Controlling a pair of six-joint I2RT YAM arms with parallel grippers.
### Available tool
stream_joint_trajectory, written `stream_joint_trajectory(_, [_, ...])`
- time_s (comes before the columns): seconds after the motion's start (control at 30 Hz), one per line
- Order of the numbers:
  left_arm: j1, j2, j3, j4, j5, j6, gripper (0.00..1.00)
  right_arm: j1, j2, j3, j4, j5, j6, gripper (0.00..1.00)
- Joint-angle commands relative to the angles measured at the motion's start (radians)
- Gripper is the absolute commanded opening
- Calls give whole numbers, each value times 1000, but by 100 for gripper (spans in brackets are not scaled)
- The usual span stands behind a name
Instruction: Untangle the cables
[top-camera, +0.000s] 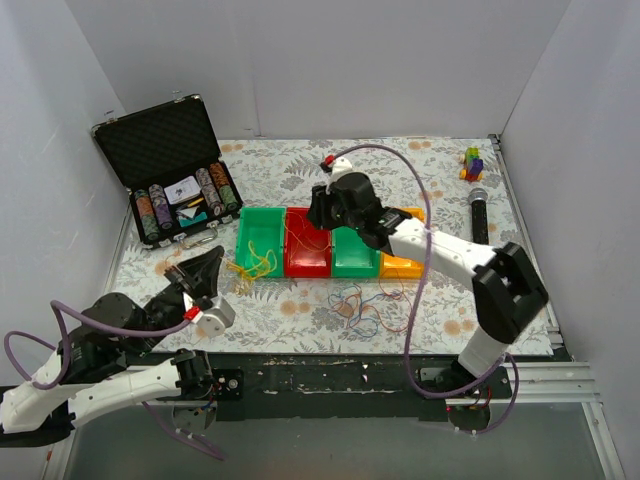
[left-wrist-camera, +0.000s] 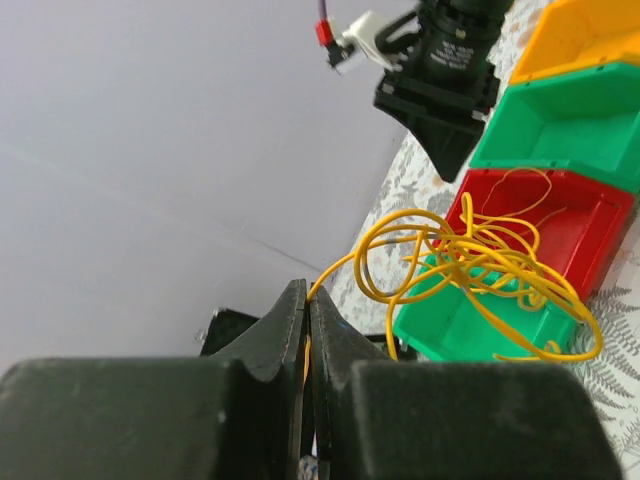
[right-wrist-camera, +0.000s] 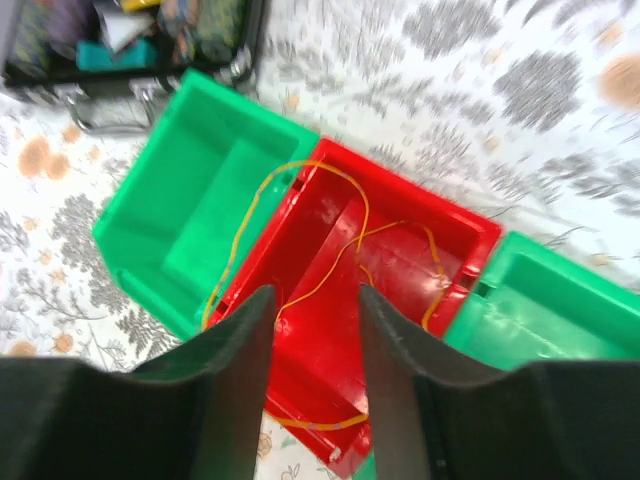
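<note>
Pinching one strand of the yellow cable (left-wrist-camera: 470, 270), the left gripper (left-wrist-camera: 307, 325) has its jaws pressed together with no gap showing between them. From the fingertips that strand runs toward the upper right of the left wrist view and opens into a loose bundle of loops. These hang across the near rim of the leftmost green bin (left-wrist-camera: 440, 330) and partly in front of the red bin (left-wrist-camera: 590, 215).

In the top view the line is the same. The gripper sits at lower left and the loops lie up and to its right, so the cable's long axis points from the fingers straight at the bin. I judge that a pull away from the bin, toward the lower left, would draw the loops out along that axis rather than across it.

The right gripper (right-wrist-camera: 312, 330) hovers over the red bin with its jaws moderately apart and holding nothing. A thin orange cable (right-wrist-camera: 365, 208) lies in the bin below it. The mixed clump (top-camera: 360, 305) lies on the table just in front of the bins, nearer the right gripper.
</note>
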Motion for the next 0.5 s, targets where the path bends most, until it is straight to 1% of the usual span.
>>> stream_joint_trajectory(0.0, [7,-48,9,28,124,64,0,23,-261,-70,108,99,-87,54])
stream_joint_trajectory(0.07, [7,-74,-13,44,150,99,0,52,-347,-131,162,55,-113,60])
stream_joint_trajectory(0.17, [7,-97,-36,25,187,164,0,153,-433,-190,194,48,-212,64])
stream_joint_trajectory(0.3, [7,-143,-73,-5,225,234,0,325,-528,-286,220,123,-415,66])
stream_joint_trajectory(0.37, [7,-156,-79,-16,241,247,0,380,-573,-339,243,125,-464,66])
stream_joint_trajectory(0.47, [7,-154,-73,-21,250,260,0,414,-628,-386,279,102,-473,65])
